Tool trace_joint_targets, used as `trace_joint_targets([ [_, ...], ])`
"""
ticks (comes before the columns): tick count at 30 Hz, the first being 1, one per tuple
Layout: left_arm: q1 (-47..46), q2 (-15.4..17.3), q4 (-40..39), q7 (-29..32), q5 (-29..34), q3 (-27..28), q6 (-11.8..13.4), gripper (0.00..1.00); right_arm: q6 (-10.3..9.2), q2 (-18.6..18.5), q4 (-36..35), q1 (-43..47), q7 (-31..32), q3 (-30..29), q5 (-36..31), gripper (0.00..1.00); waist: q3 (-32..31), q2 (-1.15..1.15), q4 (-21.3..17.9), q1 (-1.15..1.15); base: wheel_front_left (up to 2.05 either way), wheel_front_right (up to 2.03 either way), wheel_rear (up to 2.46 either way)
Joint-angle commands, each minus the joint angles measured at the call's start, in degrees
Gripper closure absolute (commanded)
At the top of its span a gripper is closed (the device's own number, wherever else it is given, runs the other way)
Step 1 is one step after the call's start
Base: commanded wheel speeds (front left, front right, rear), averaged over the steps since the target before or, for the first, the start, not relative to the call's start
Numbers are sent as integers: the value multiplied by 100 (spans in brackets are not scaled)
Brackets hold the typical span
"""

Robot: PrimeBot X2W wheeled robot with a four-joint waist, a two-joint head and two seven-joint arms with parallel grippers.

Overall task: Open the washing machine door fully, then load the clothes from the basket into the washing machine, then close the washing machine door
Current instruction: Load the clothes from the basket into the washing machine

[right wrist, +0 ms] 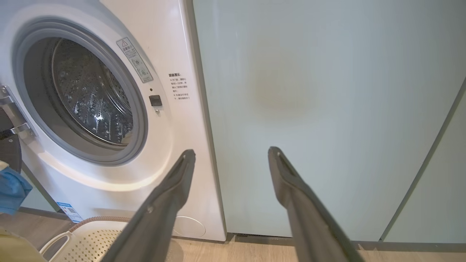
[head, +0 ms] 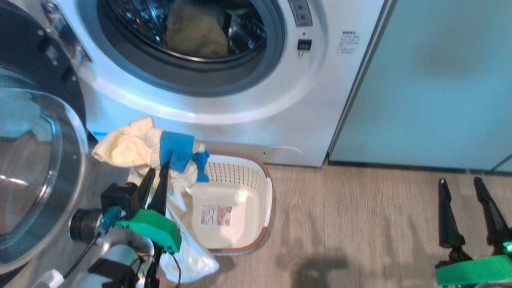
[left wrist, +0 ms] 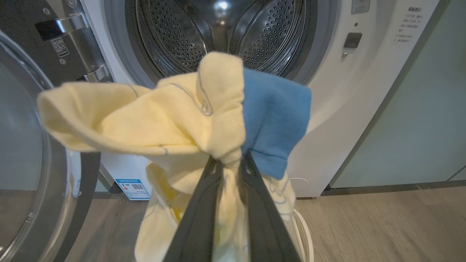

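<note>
The clothes, a yellow-and-blue bundle, are clamped in the left claw over the left end of the basket, below the mouth of the washing machine. They are best lifted over the gasket and carried deep into the drum, hanging tail included. The right claw is held apart and empty at the near right, and the basket label and washer print cannot be read.

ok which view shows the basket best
The head view: the basket is seen from above, bottom label and most of the rim clear, the clothes hiding its left edge. The left wrist view catches a handle sliver; the right wrist view one corner.
</note>
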Motion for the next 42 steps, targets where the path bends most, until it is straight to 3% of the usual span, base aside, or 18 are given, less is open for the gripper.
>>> trace_joint_targets([
  [1, -121, 180, -237, -11, -24, 298, 43, 100, -16, -107, -161, -17, -38, 135, -63, 0, -247, -1, 63, 1, 0, 0, 0],
  [16, 453, 331, -662, 147, -101, 276, 221, 100, -16, -67, -321, 495, 50, 50, -59, 0, -797, -1, -58, 1, 0, 0, 0],
  [42, 438, 378, -787, 216, -90, 193, 317, 100, -16, -62, -313, 483, 30, 142, 74, 0, -702, -1, -136, 1, 0, 0, 0],
])
